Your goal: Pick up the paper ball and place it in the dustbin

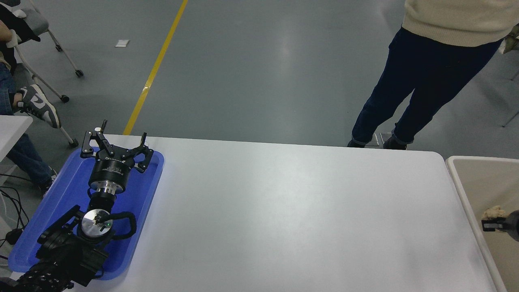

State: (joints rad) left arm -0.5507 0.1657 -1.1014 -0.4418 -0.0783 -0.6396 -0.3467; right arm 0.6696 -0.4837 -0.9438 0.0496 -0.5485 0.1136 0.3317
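The tan crumpled paper ball (pixel 495 212) shows at the right edge, over the inside of the beige dustbin (pixel 462 190). My right gripper (pixel 491 220) comes in from the right edge, only its tip in view, and is opening to let go of the ball, with a black finger just under it. My left gripper (pixel 121 136) is open and empty, parked over the blue tray (pixel 148 190) at the lower left.
A person in dark trousers (pixel 409 93) stands at the table's far right side. A seated person's shoe (pixel 38 107) and a wheeled chair (pixel 61 69) are at the far left. The white table (pixel 284 211) lies between the tray and the dustbin.
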